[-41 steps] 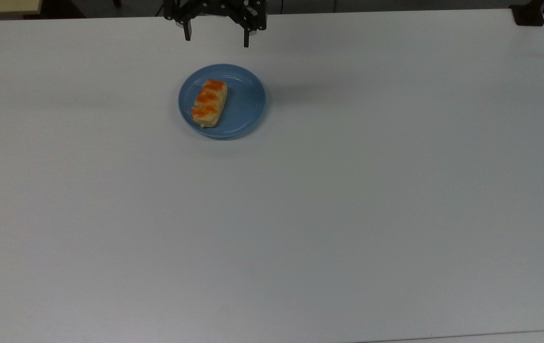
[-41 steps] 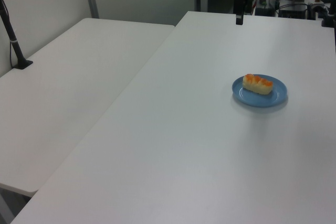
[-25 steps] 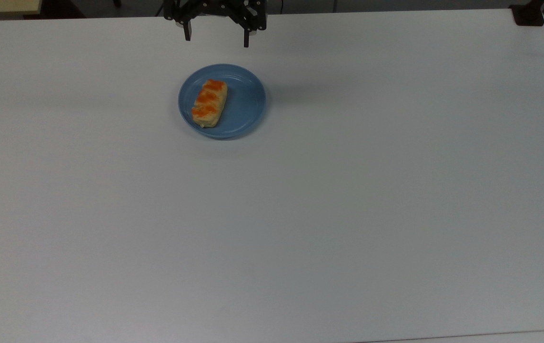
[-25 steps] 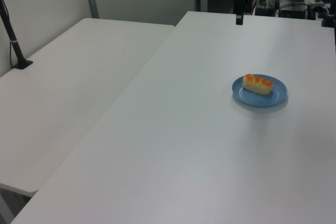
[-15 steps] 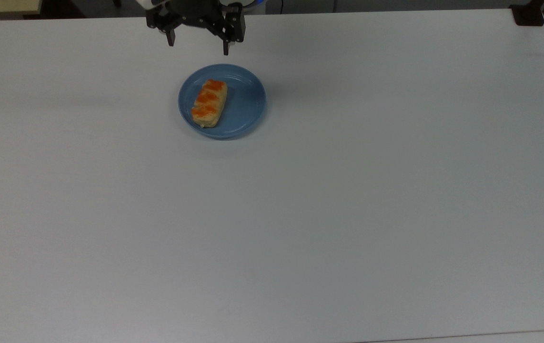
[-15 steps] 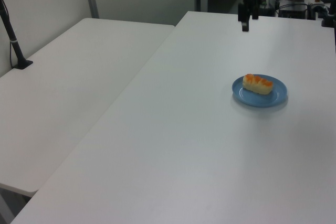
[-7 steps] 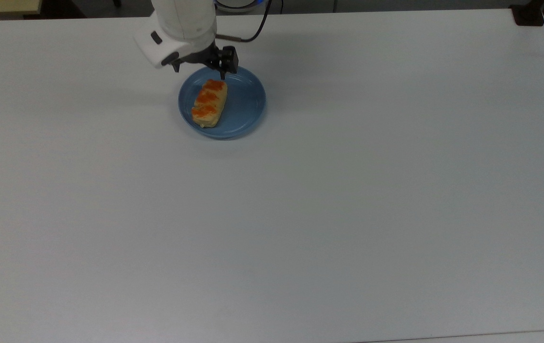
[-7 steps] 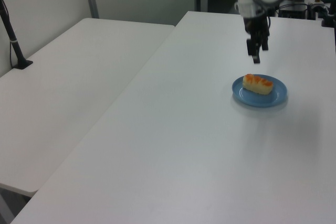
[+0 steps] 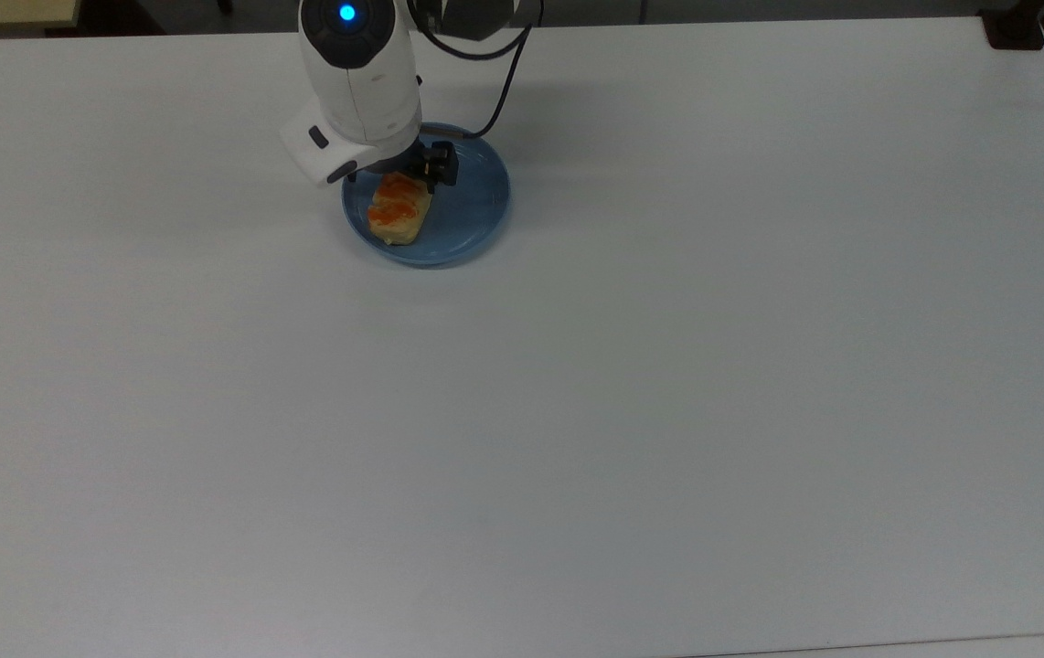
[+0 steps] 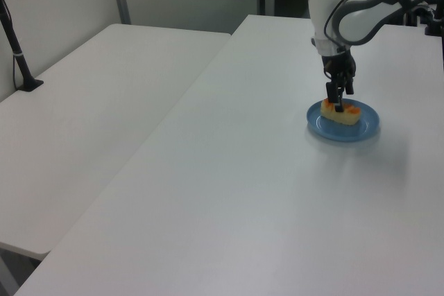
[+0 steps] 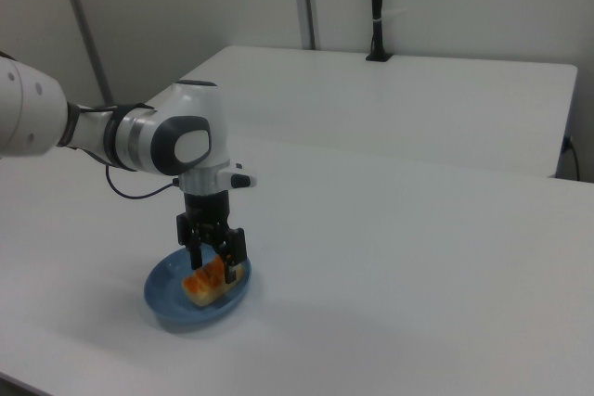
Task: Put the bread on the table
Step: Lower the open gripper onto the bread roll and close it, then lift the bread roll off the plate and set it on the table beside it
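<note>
Reaching down from the top view's upper edge, the white arm (image 9: 357, 82) holds its gripper (image 11: 212, 261) over the blue plate (image 9: 472, 206). The bread (image 9: 397, 215) lies on this plate, toward the top view's left half of it, with its long side running from the top view's upper right to lower left. It is pale tan with orange patches on top.

In the right view, the 2 black fingers (image 11: 235, 252) stand apart, 1 on each long side of the bread, with the bread between them near its far end. They are low, at the level of the bread, but I cannot tell if they touch it. In the left view, the gripper (image 10: 338, 104) points straight down onto the bread (image 10: 345, 113), and the plate (image 10: 365, 128) rests flat on the desk (image 10: 243, 192).

The desk (image 9: 668, 384) is wide and white. The plate sits near its far edge in the top view, left of the middle. A black cable (image 9: 499, 87) runs from the arm down toward the gripper. A 2nd white table (image 10: 90, 123) stands just beside the desk on the left view's left.
</note>
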Tool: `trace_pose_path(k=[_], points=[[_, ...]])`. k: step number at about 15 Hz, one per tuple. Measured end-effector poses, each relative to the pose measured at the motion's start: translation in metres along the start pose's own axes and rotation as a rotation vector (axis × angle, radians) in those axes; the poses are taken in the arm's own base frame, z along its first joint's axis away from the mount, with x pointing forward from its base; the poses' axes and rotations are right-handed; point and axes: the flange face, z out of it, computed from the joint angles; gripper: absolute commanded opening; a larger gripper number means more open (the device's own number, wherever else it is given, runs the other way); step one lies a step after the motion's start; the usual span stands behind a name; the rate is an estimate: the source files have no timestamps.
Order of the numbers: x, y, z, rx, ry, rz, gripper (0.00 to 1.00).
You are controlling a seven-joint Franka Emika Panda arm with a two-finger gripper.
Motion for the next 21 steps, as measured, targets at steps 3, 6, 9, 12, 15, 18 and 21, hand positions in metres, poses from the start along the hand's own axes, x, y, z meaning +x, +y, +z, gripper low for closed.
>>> trace_pose_path(k=[3, 6, 9, 12, 15, 18, 21], points=[[0.008, -0.002, 0.012, 0.001, 0.014, 0.004, 0.64], [0.013, -0.006, 0.021, 0.001, 0.019, 0.009, 0.5], [0.012, -0.008, 0.019, 0.001, 0.019, 0.011, 0.5], [0.007, -0.019, 0.011, -0.005, 0.003, -0.008, 0.5], [-0.007, -0.067, -0.01, -0.023, 0.011, -0.083, 0.5], [-0.03, -0.126, -0.029, -0.047, 0.032, -0.133, 0.5], [-0.05, -0.179, -0.034, -0.066, 0.052, -0.177, 0.52]])
